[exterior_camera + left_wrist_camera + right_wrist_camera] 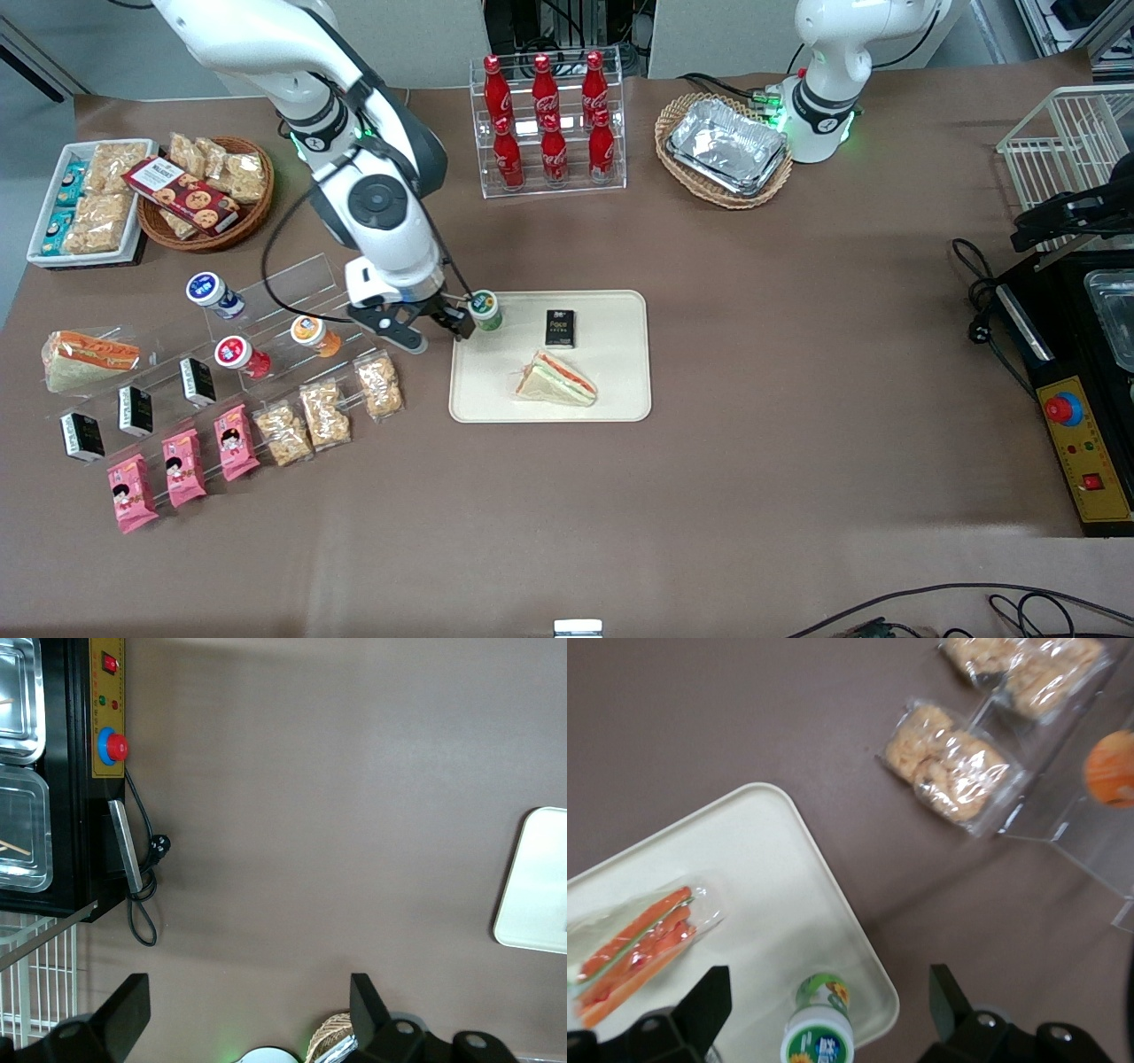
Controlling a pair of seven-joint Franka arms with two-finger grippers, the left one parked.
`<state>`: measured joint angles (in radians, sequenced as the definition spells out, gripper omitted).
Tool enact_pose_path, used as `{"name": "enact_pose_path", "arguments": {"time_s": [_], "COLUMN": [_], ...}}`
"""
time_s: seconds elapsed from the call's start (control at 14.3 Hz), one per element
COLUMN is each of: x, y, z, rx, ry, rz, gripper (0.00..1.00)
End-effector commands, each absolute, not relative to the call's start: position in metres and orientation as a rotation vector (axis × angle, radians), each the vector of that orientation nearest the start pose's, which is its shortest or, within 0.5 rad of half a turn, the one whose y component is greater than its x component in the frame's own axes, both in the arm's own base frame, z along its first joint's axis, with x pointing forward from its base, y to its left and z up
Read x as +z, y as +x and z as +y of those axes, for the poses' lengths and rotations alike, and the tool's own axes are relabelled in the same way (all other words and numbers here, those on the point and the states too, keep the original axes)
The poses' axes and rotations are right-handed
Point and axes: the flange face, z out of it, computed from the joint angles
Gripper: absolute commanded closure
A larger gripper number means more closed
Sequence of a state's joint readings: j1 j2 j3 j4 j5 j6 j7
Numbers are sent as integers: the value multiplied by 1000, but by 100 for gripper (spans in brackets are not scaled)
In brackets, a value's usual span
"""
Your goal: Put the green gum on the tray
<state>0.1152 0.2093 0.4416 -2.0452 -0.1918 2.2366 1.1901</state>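
The green gum (485,310) (819,1028) stood upright on the tray (620,390) (771,868) (536,895), in the tray's corner nearest the working arm and farthest from the front camera, its white-rimmed lid up. The gripper (440,321) (824,1014) was at that same corner of the tray, well above the gum; its fingers were spread apart, one above each side of the bottle with clear gaps showing in the wrist view, so they did not clamp it.

Also on the tray, a wrapped sandwich (556,378) (633,939) lay nearer the front camera than the gum, and a small black box (560,328) lay beside the gum toward the parked arm's end.

Off the tray, toward the working arm's end of the table, a clear stepped stand (292,283) carried an orange-lidded bottle (314,336) (1109,769), a red-lidded bottle (241,355) and a blue-lidded bottle (213,294). Bags of biscuits (381,385) (952,769) lay near the tray's edge by that stand, with pink packets (182,465) nearer the front camera. A rack of cola bottles (549,120) stood farther from the front camera than the tray.
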Motion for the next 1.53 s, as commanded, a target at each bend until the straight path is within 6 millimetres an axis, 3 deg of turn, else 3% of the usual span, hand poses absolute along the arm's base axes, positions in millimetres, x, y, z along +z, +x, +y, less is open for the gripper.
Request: {"name": "enact_pose_path", "arguments": {"time_s": [0.0,0.35,0.98,1.19,1.33,1.47], "x": [394,439,508,548,559,556], "y": [521,532,524,529,537,541], "z": [268,199,-1,-59,-76,-89], "rx": [19,88,126,88,165,170], "ry": [-3047,-3031,-3008,-3009,-3006,-3018], "rz": [752,643,303,246,279,241], "gripper": [1,0,0,0,0,0]}}
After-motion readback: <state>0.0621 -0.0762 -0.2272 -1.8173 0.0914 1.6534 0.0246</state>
